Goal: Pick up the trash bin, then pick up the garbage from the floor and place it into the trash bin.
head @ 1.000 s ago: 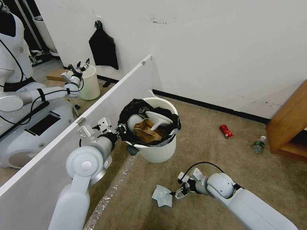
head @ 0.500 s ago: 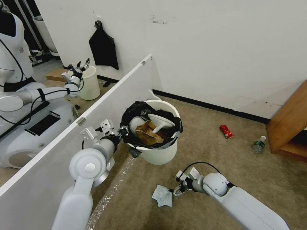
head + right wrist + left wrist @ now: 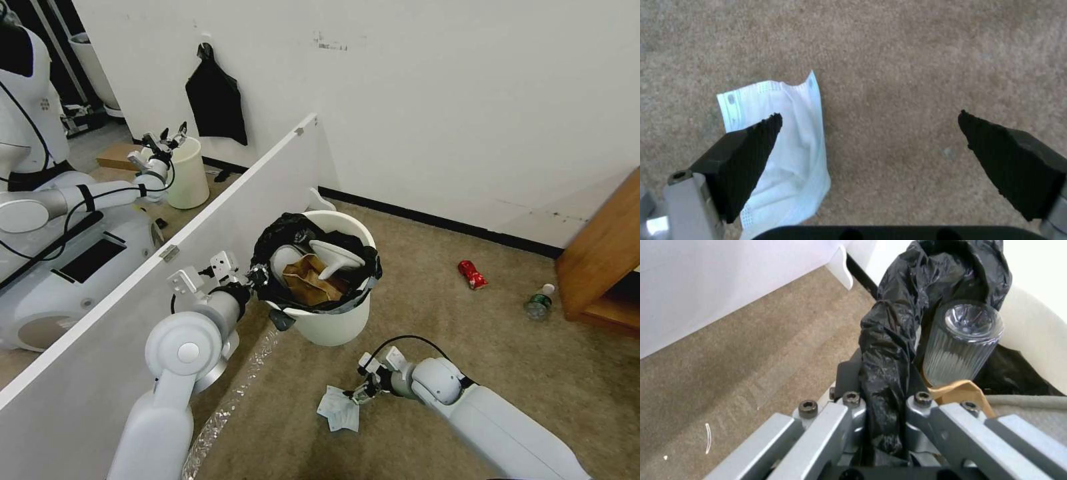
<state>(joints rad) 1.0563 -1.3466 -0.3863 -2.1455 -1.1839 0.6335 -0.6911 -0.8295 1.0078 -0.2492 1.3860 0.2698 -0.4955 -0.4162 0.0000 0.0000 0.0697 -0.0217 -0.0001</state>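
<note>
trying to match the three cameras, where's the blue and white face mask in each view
Head view: face mask on the carpet, low centre, just ahead of the right tool.
Left wrist view: not in it.
Right wrist view: mask lies partly behind one open finger.
Shared landmark: the tan carpet.

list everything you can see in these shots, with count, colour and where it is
round white plastic trash bin with black bag liner: 1, white and black, on the carpet beside the white partition
brown paper bag: 1, brown, inside the bin
white slippers: white, inside the bin, count unclear
clear ribbed plastic bottle: 1, clear, inside the bin
pale blue and white face mask: 1, on the carpet in front of the bin
red snack packet: 1, red, on the carpet near the wall
small green-labelled bottle: 1, beside the wooden furniture
unlined cream bin: 1, beyond the partition
left end effector: shut on the bag liner at the bin's rim
right end effector: open, over the mask's edge
</note>
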